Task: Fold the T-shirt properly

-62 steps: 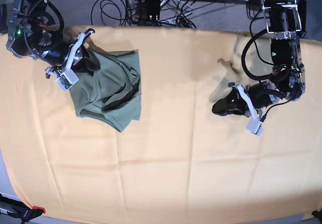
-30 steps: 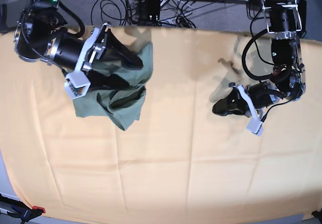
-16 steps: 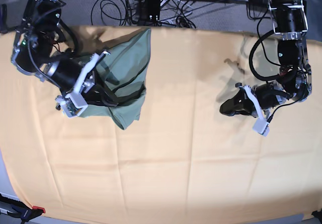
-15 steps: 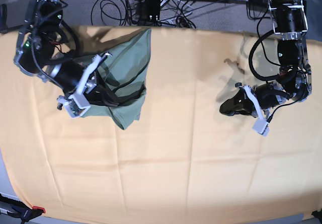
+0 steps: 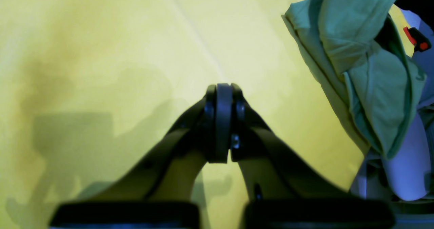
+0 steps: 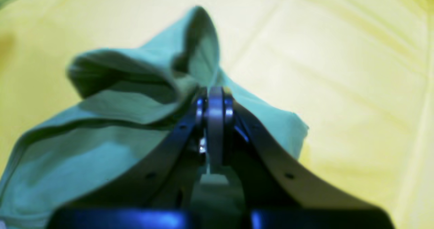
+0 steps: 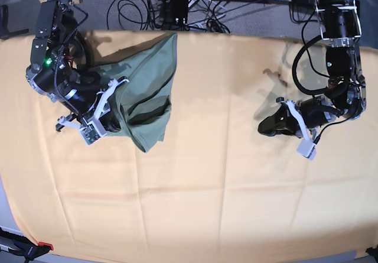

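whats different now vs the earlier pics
The right gripper has swung shut after opening wide over the T-shirt, whose upper edge now reaches further up and right in the base view. The left gripper shifted slightly right and stays shut, off the cloth.

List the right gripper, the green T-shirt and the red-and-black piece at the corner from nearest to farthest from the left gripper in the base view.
1. T-shirt, nearest edge facing the left gripper
2. Right gripper, over the shirt's far side
3. Red-and-black piece, lower left corner
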You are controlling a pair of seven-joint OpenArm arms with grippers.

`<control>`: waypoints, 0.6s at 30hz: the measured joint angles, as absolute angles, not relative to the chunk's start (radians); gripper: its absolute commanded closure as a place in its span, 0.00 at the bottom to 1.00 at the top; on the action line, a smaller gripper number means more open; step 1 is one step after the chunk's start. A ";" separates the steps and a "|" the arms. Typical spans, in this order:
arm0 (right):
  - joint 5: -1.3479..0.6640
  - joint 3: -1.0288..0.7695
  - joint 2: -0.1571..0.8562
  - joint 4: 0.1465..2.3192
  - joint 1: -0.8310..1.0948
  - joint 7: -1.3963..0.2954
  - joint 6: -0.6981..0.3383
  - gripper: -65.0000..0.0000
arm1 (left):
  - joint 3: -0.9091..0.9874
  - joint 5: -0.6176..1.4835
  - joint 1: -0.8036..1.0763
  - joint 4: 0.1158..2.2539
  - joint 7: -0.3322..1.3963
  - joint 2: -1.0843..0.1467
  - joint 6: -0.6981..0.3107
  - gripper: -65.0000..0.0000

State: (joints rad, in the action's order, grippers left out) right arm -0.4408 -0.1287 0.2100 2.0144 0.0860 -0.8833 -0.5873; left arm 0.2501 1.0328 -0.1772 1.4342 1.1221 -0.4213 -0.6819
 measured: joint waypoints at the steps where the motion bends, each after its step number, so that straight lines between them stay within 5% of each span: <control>1: -0.441 -0.128 0.210 2.014 0.086 -0.883 -0.587 1.00 | 0.250 1.033 -0.178 1.434 1.122 -0.421 -0.682 1.00; 18: -0.579 0.093 0.182 1.884 -0.017 -0.800 -0.696 1.00 | 0.250 1.056 -0.178 1.434 1.122 -0.422 -0.682 1.00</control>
State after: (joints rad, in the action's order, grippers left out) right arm -0.5789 0.0925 0.1818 1.8839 -0.0166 -0.8001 -0.6964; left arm 0.2501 1.0565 -0.1776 1.4342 1.1217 -0.4217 -0.6819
